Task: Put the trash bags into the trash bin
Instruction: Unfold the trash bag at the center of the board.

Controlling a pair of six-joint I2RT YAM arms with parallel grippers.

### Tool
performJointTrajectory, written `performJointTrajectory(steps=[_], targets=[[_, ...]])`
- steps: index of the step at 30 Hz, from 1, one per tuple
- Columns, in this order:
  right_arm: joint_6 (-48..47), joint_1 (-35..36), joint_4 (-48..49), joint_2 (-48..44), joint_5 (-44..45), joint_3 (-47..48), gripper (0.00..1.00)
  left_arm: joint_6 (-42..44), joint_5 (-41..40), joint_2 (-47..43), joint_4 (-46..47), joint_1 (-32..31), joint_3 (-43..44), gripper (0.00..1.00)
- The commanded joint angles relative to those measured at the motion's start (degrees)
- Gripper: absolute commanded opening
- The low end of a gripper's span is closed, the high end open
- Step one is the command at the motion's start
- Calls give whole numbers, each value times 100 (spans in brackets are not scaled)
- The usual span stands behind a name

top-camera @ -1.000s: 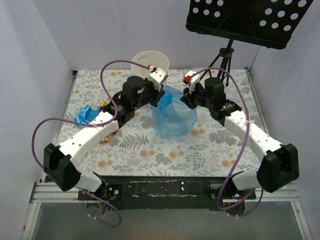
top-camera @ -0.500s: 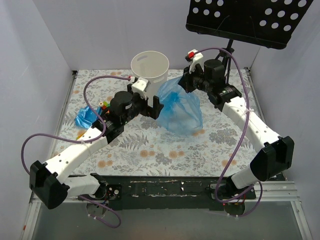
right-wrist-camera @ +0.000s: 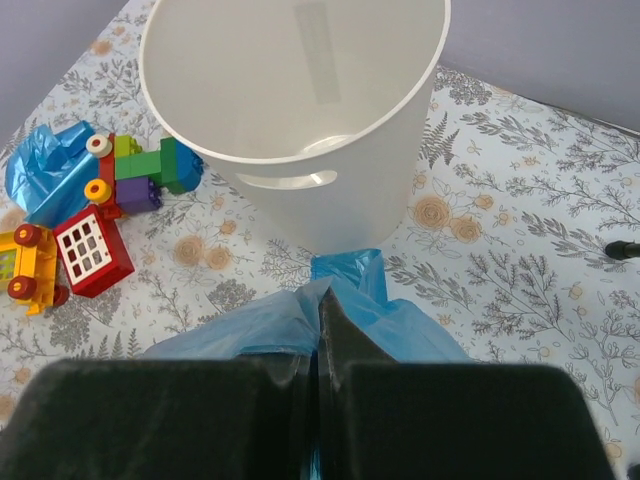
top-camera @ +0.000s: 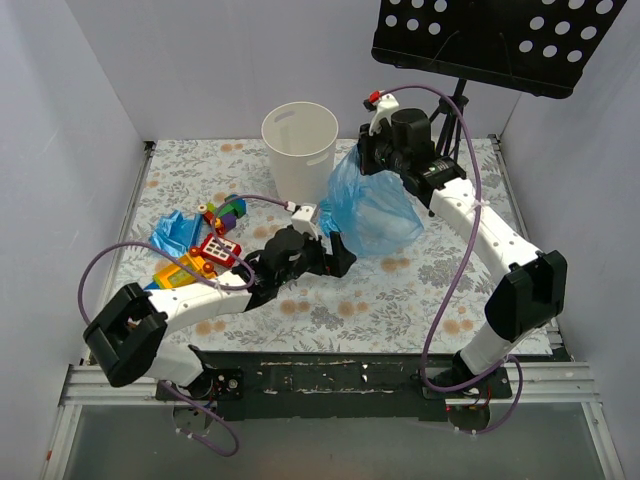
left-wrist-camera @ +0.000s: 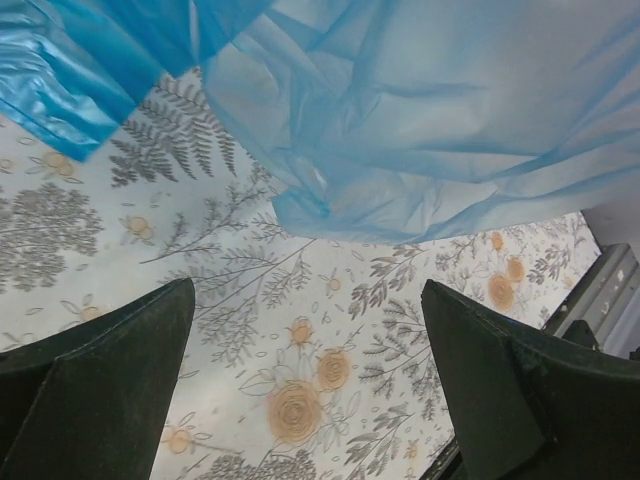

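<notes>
The cream-white trash bin (top-camera: pixel 298 146) stands upright at the back of the table, its mouth open (right-wrist-camera: pixel 300 100). One blue trash bag (top-camera: pixel 377 212) hangs to the right of the bin, pinched at its top by my right gripper (top-camera: pixel 366 160), which is shut on the film (right-wrist-camera: pixel 322 325). The bag's folds (right-wrist-camera: pixel 372 292) drape down just in front of the bin's wall. My left gripper (top-camera: pixel 331 247) is open and low over the table, its fingers (left-wrist-camera: pixel 100 390) wide apart with nothing between them. The hanging bag (left-wrist-camera: pixel 420 110) floats just beyond it. A second blue bag (top-camera: pixel 174 232) lies crumpled at the left.
Multicoloured toy blocks (top-camera: pixel 212 245) lie left of centre, beside the crumpled bag (right-wrist-camera: pixel 45 170). A black perforated music stand (top-camera: pixel 480 40) on a tripod rises at the back right. White walls close in the left, back and right sides.
My left gripper opened, let go of the bag and drew back toward the near side. My right gripper shut on the bag's top and carried it up beside the bin.
</notes>
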Motion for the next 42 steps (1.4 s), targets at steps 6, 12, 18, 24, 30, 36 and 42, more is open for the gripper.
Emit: performJointTrajectory(steps=[6,12,18,24,30,36,42], targets=[[126,14,199,66,392,354,1,-657,-1052,958,1994,-295,285,98],[249,-39,146,83,463,416,1,-700,-859,1794,2119,-295,743,97],[390,-109,155,-74,472,214,1,-552,-694,2059,2618,-303,559,70],[478,-346,84,-329,402,-172,1,80,-447,1945,2874,-268,559,52],[320,-417,-12,-672,156,-507,1,687,298,1673,2717,363,567,28],[-514,-530,-600,-1137,-126,-665,1,1626,2003,787,1235,927,655,0],[-2254,-566,-1680,-1919,-275,-1481,1,2576,3130,-655,-1971,918,1269,0]])
